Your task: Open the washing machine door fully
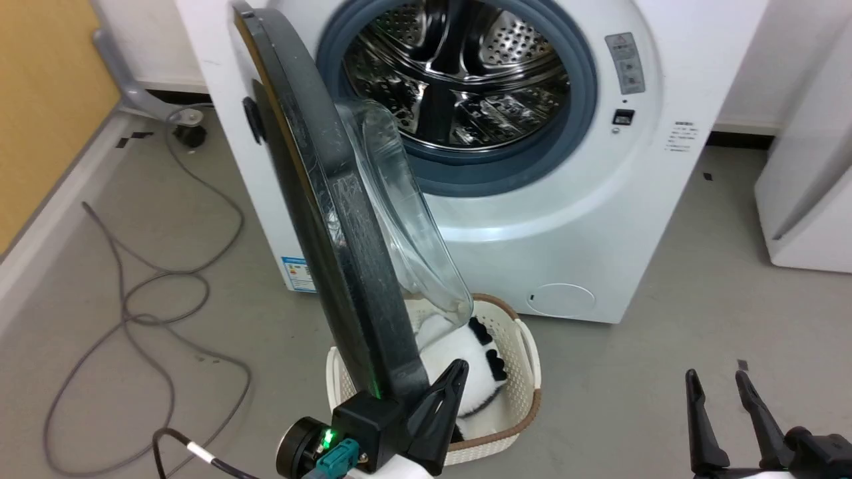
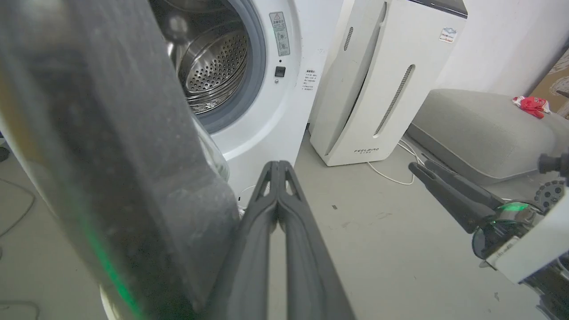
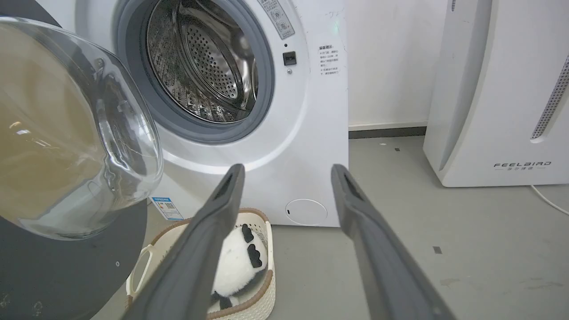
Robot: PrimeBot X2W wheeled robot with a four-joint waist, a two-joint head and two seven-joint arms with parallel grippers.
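While its fingers are pressed together, the left gripper (image 2: 278, 165) is set against the near rim of the swung-out washing machine door (image 1: 333, 219); right of that door, the right gripper (image 1: 722, 384) is spread over bare floor (image 1: 619, 399).

Head view looks down on the washing machine (image 1: 566, 219) from close. Both wrist views sit low, sharing its drum (image 3: 209, 75).

white washing machine (image 1: 566, 253), black-rimmed door (image 1: 319, 193), perforated steel drum (image 1: 519, 40)
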